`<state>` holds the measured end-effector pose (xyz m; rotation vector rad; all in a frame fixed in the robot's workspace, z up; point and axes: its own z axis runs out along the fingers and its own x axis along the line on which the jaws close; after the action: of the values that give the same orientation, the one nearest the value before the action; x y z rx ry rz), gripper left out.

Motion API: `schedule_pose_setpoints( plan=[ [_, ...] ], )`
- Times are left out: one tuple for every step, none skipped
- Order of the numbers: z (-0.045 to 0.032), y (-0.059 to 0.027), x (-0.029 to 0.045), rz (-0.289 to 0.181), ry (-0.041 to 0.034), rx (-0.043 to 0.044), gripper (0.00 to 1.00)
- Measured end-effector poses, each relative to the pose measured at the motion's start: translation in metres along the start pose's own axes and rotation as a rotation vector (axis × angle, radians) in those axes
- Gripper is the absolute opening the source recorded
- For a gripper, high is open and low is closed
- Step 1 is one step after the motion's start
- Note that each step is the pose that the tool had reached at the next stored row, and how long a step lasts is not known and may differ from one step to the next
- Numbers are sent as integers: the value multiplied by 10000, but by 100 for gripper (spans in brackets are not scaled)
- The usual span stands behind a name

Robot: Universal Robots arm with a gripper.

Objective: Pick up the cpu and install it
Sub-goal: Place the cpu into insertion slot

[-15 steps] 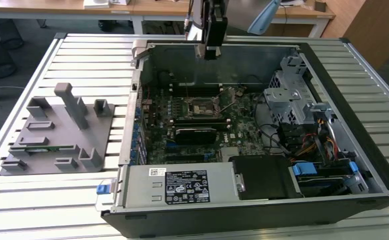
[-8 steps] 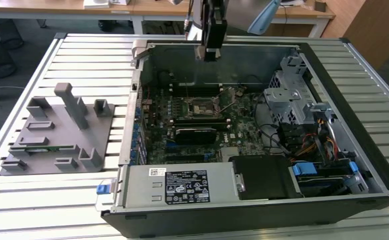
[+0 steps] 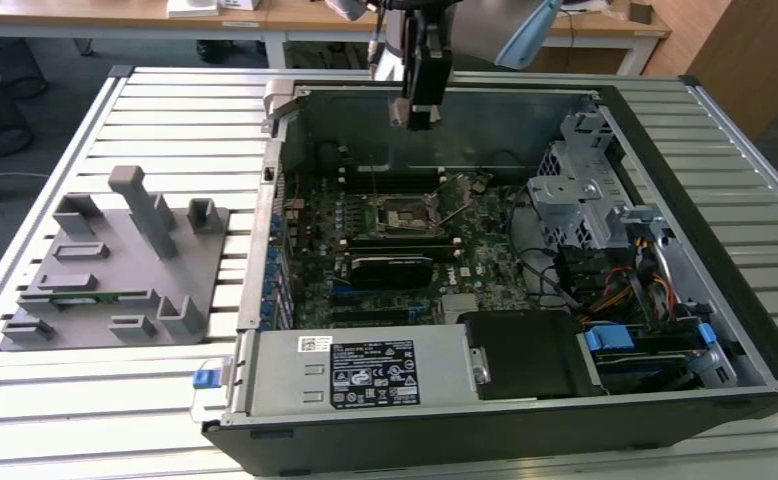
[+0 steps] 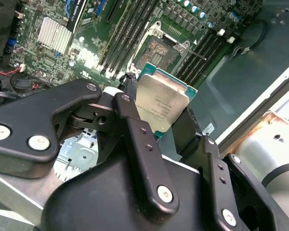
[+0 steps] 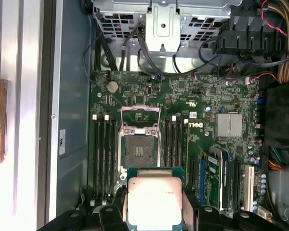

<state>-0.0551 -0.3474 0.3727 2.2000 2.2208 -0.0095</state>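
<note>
Black two-finger gripper (image 4: 159, 109) is clamped on the small flat square silvery-topped cpu (image 4: 164, 102), pinching opposite edges. The chip hangs flat, high over the open black computer case (image 3: 496, 440). The dark square metal-framed socket (image 5: 138, 151) on the green motherboard (image 5: 207, 101) looks open, just ahead of the chip. My call: keep it level, square it to the socket frame, centre it precisely, go slow, put no force on the pins.
</note>
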Motion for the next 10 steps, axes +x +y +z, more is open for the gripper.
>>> schedule_pose_setpoints(
  plan=[
    [13,0,0,-1,-1,1,54],
    [27,0,0,-1,-1,0,54],
    [38,0,0,-1,0,1,54],
    [48,0,1,-1,0,0,54],
    [57,0,1,-1,-1,1,54],
    [67,0,1,-1,0,0,54],
    [74,0,1,-1,-1,1,54],
    [88,-1,2,-1,0,0,54],
    [94,-1,2,-1,0,0,54],
    [100,-1,2,-1,-1,0,54]
  ],
)
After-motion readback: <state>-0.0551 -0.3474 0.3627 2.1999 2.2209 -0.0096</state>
